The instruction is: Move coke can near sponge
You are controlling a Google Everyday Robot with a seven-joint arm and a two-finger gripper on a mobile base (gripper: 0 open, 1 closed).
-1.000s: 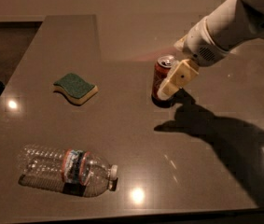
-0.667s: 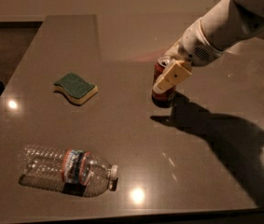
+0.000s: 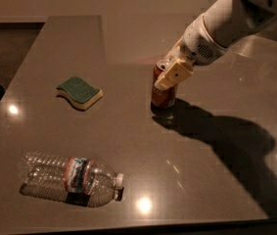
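The coke can (image 3: 161, 97) is red-orange with a silver top and stands upright on the table, right of centre. My gripper (image 3: 166, 76) comes in from the upper right and is closing around the can's upper part. One cream finger (image 3: 173, 75) lies across the can's front and the other is hidden behind it. The sponge (image 3: 80, 92), green on top over pale yellow foam, lies flat well to the left of the can, with bare table between them.
A clear plastic bottle (image 3: 72, 179) lies on its side near the table's front left. The brown table (image 3: 128, 146) ends at the front edge below and at a left edge beside the dark floor. My arm casts a broad shadow to the right.
My gripper and the coke can have moved together a little to the left, towards the sponge. The sponge and the bottle have not moved.
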